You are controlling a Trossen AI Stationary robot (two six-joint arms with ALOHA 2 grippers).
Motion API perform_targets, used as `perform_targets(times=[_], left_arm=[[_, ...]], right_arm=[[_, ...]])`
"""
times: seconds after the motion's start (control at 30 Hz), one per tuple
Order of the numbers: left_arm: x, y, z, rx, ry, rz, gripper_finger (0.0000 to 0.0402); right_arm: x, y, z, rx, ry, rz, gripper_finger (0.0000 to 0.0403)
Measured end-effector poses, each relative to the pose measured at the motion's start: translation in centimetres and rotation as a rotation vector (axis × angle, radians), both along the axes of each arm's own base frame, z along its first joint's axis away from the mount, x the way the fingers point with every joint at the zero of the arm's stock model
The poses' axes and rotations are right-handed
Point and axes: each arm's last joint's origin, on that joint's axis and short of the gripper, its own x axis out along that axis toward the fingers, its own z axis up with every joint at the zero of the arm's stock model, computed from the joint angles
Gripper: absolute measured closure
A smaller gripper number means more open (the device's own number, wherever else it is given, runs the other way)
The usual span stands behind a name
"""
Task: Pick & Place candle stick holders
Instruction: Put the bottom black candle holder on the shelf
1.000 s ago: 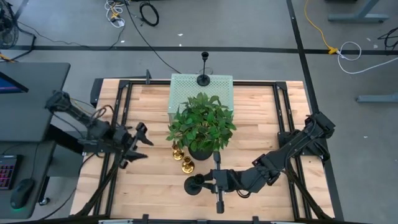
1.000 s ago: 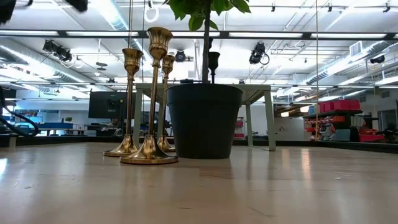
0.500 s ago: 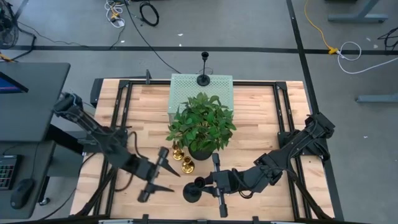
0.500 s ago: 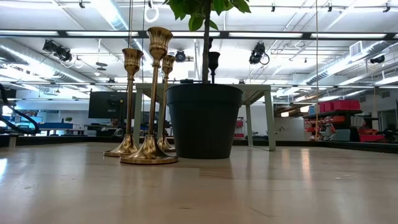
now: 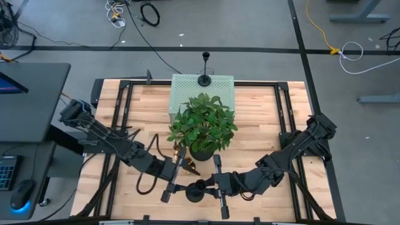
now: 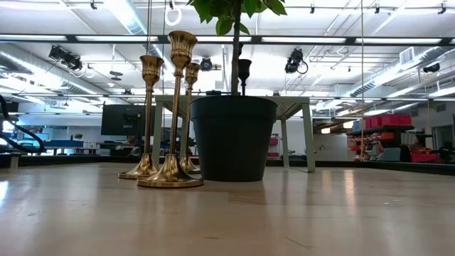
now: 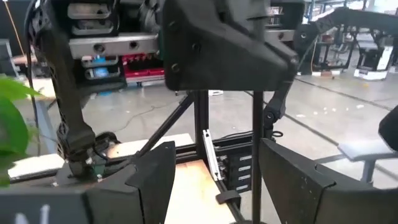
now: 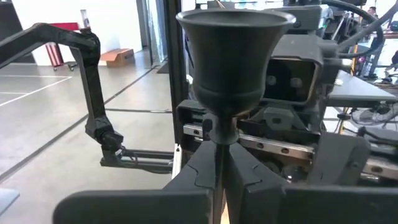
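- High view: the wooden surface is crowded at its centre by a plant pot. One black holder is stood on the green stand. Another black holder is clamped in the right end effector near the front edge; the left end effector, spread wide and empty, is just beside it.
- Low view: three gold holders are grouped beside the pot; placement appears partly done.
- Right wrist view: the black stem is pinched between shut fingers; clearance is tight.

Third gold holder half hidden

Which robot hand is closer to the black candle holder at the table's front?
The right hand is shut on the black candle holder; the left hand, open, is just beside it.
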Motion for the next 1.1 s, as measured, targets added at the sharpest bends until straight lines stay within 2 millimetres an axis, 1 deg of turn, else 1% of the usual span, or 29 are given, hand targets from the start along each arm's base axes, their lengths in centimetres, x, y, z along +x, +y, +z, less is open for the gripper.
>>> perform_targets(times=[0.1, 0.3, 0.5, 0.67, 0.77, 0.97, 1.1], left_arm=[[0.3, 0.2, -0.2, -0.007, 0.006, 0.006, 0.0170], [0.4, 0.2, -0.2, -0.031, 0.010, -0.092, 0.0170], [0.4, 0.1, -0.4, -0.016, 0.035, -0.120, 0.0170], [0.0, -0.3, 0.1, -0.033, -0.009, -0.132, 0.0170], [0.6, -0.4, -0.7, -0.022, 0.013, -0.117, 0.0170], [2.1, -0.6, -1.9, -0.035, -0.011, -0.084, 0.0170], [2.2, -0.4, -1.9, -0.036, -0.011, -0.078, 0.0180]], right_arm=[[0.0, 0.0, 0.0, 0.000, 0.000, 0.001, 0.0399], [0.0, 0.0, -0.1, -0.007, 0.009, 0.001, 0.0399], [0.0, 0.0, -0.4, -0.030, 0.036, -0.019, 0.0401], [0.0, -0.1, -0.5, -0.030, 0.037, -0.042, 0.0401], [0.0, -0.1, -0.5, -0.033, 0.036, -0.043, 0.0401], [0.0, -0.2, -0.5, -0.033, 0.036, -0.046, 0.0401], [0.0, -0.2, -0.5, -0.034, 0.037, -0.044, 0.0401]])
